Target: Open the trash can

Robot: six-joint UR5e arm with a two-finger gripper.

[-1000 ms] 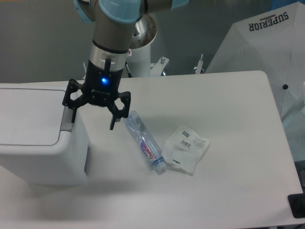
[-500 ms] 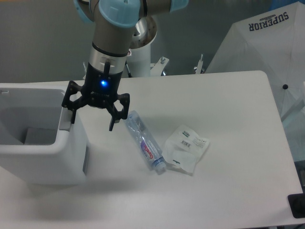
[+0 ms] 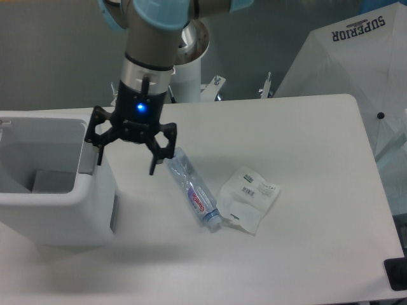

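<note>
The trash can [image 3: 76,210] is a large white boxy bin at the left of the table. Its top stands open and I see down into the grey inside; the lid itself is not in view. A grey tab [image 3: 86,159] sits on its right rim. My gripper [image 3: 126,166] hangs just right of that rim, over the bin's right edge. It is open and empty, with its left finger [image 3: 99,152] right by the tab and its right finger [image 3: 152,166] over the table.
A clear plastic bottle [image 3: 193,189] lies on the table just right of the gripper. A crumpled clear wrapper [image 3: 249,197] lies to its right. A pale plastic sheet with printing on it is off the table at the back right.
One second ago the flat white lid covered the bin; now the top is open. The gripper has shifted slightly to the right and stayed open.
</note>
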